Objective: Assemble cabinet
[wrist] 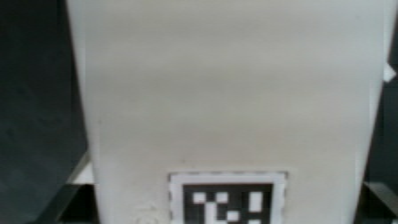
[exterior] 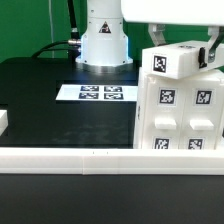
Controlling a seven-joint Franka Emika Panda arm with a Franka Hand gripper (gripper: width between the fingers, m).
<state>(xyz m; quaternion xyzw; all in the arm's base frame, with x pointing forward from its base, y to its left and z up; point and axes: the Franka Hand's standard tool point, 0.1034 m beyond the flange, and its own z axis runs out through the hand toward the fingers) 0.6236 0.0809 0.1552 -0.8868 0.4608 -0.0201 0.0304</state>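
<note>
Exterior view, left to right: a small white block [exterior: 3,121] at the left edge; one marker board [exterior: 100,93] mid-table, four tags on it; one cabinet [exterior: 178,105] upright at the right, just behind the white front rail [exterior: 100,160]. Gripper [exterior: 212,52] mostly hidden above the cabinet; it grips the tagged white block on top. Wrist view shows one tagged white face. Judged mid-assembly: body standing, completeness unclear.

I'm seeing the arm's base [exterior: 104,38] showing as a glossy white rounded column with grey shading at its joint seams. Black cables [exterior: 68,28] are running beside it. A white link [exterior: 170,18] is crossing overhead.
</note>
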